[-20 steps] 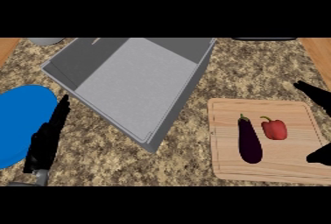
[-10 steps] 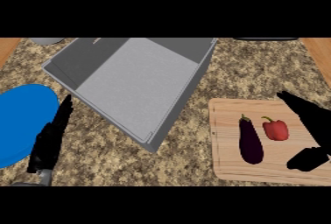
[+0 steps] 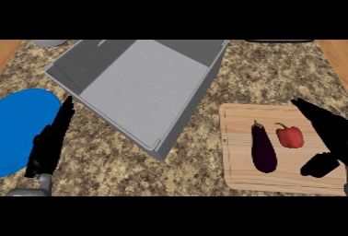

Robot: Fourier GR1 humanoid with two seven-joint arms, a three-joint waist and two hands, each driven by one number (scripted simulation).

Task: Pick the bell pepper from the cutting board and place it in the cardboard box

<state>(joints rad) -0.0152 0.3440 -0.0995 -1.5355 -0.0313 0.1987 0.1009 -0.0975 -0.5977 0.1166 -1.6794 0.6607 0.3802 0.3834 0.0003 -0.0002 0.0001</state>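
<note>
Bell pepper (image 3: 291, 137) is lying on the cutting board (image 3: 285, 177), in its upper right part, just beside a dark purple eggplant (image 3: 263, 148) that is occupying the board's middle and lying lengthwise. Right hand (image 3: 325, 138) is reaching over the board's right edge — fingers straight and spread, thumb apart below, holding nothing — with the fingers passing just right of the pepper without visibly touching it. Cardboard box (image 3: 146, 87), shown grey and open-topped, is sitting tilted on the speckled worktop (image 3: 197, 170), well apart from the board; bare worktop is lying between them. Left hand (image 3: 49, 145) is resting at the lower left, fingers straight and pointing up, partly overlapping a blue plate (image 3: 19, 124) at the left edge. Eggplant is standing between the pepper and the box.
</note>
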